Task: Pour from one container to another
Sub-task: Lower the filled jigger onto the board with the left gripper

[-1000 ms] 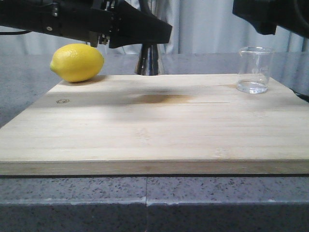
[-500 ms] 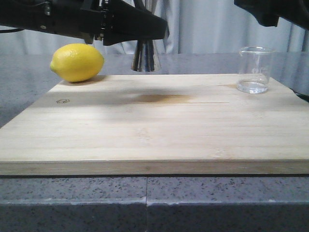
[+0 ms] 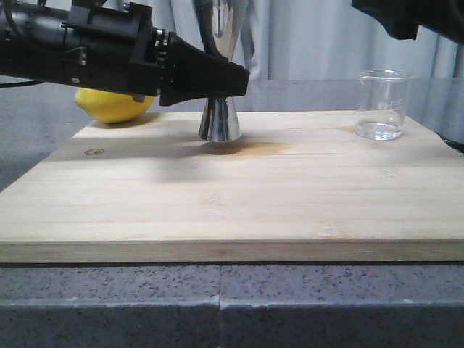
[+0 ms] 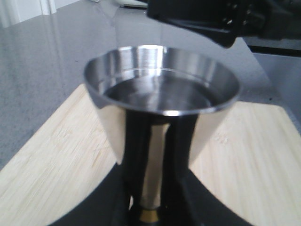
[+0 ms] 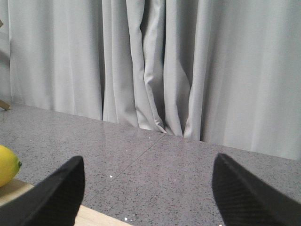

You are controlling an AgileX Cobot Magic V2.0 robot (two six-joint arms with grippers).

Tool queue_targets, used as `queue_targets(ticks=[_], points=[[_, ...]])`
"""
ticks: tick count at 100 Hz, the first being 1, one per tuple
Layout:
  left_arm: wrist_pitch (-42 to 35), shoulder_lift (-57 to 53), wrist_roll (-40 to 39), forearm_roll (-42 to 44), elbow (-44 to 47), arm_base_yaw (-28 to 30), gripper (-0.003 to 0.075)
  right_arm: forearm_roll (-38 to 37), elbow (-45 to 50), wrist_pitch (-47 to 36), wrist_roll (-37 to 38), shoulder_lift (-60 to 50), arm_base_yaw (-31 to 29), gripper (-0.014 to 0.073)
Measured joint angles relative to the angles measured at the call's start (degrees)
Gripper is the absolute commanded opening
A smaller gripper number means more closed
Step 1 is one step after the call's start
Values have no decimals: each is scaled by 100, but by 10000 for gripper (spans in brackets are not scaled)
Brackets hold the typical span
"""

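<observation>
Lowered since half a second ago, the jigger (image 3: 220, 119) now sits with its base on or just above the cutting board (image 3: 232, 196), left of centre; contact unclear. Left claw (image 3: 230, 78) grasps its waist, fingers (image 4: 134, 155) clenched around the narrow neck. Lemon (image 3: 116, 106) lies behind the arm, at the board's far left corner. Beaker (image 3: 383, 104) stands upright at far right, well apart. Right claw (image 5: 146, 193) is released, raised above the grey counter (image 5: 155, 165).
</observation>
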Motion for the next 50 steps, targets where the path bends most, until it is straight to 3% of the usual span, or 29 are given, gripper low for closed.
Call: queue_targets(ticks=[50], points=[[0,26,20,-102,0,92,59,0,0,0,-61,0,0,522]])
